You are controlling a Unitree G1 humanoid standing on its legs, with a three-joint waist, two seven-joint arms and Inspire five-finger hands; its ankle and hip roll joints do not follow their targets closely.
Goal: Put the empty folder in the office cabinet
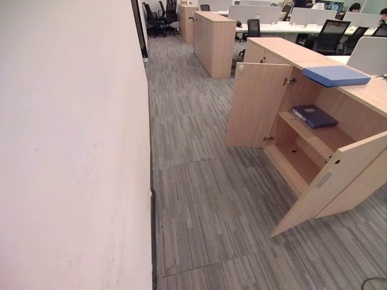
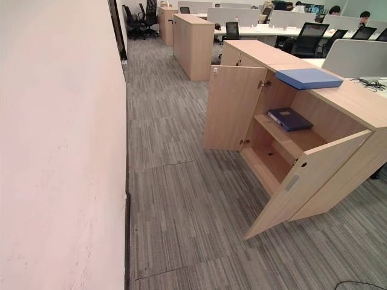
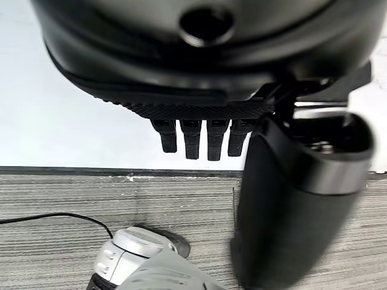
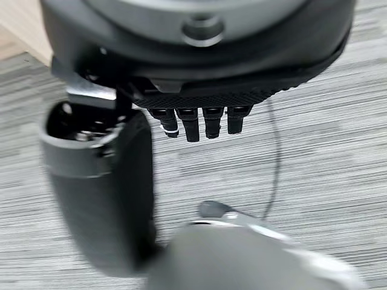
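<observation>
A light wooden office cabinet stands at the right with both doors swung open, the left door and the right door. A flat light-blue folder lies on the cabinet's top. A dark blue folder lies flat on the upper shelf inside. The lower compartment holds nothing. My left hand hangs over the carpet near the wall, fingers straight, holding nothing. My right hand also hangs over the carpet, fingers straight and empty.
A white wall runs along the left. Grey striped carpet stretches between the wall and the cabinet. Another wooden cabinet stands further back, with desks, black chairs and seated people behind.
</observation>
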